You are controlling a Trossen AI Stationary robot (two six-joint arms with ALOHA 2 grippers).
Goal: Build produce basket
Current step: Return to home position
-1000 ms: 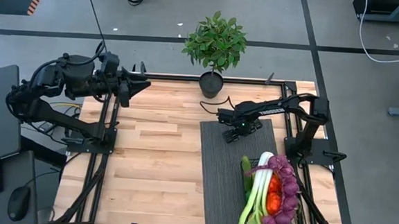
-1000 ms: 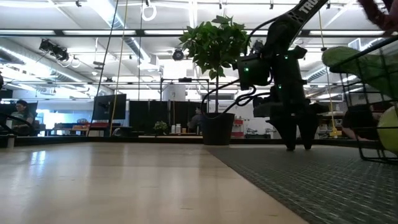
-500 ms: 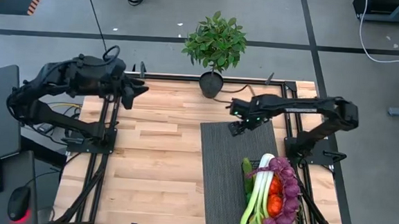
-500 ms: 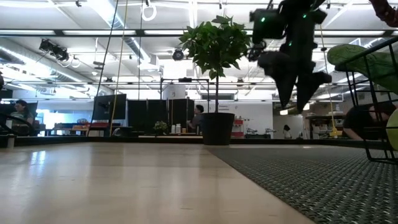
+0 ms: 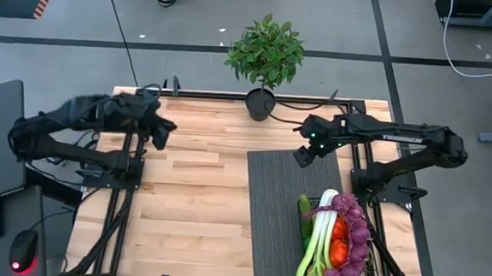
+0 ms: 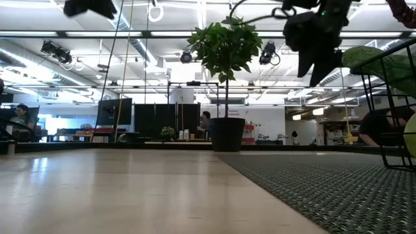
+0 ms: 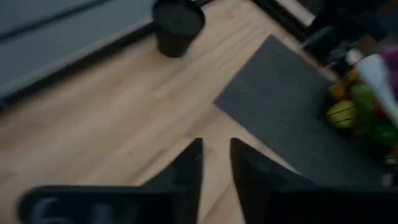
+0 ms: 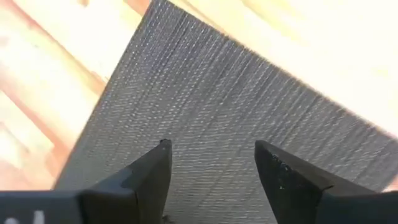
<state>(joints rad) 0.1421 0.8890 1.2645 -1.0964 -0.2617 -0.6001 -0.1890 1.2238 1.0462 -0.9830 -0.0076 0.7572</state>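
- Over the far end of the grey mat (image 5: 280,209), the right gripper (image 5: 300,155) hangs up in the air with its fingers spread wide and nothing between them
- Across the table (image 5: 191,203), the left gripper (image 5: 163,124) sits high by its own stand; we see only a narrow gap between its fingers, and it's empty too
- The basket (image 5: 372,264) is at the near right corner of the mat, and the produce (image 5: 336,238) is piled in it, so the job looks basically done to us
- Our take on going home cleanly: pull each arm up and back towards its own base, and keep the right one away from the potted plant (image 5: 261,103) just beyond the mat's far edge
- No reason to swing back over the basket, since a bump there could tip the heap
- We'd go slow with the open fingers near the mat, because the ribs could catch a fingertip and drag it
- The mat is matte dark grey with fine ribs running lengthways, flat on pale, smooth wood planks
- The basket is thin black wire, mostly hidden by its load
- The leek (image 5: 321,232) is a long smooth white stalk going green, with its leaves poking over the near end
- The purple grapes (image 5: 356,235) are a knobbly cluster along the right side, with something glossy and red between them and the leek
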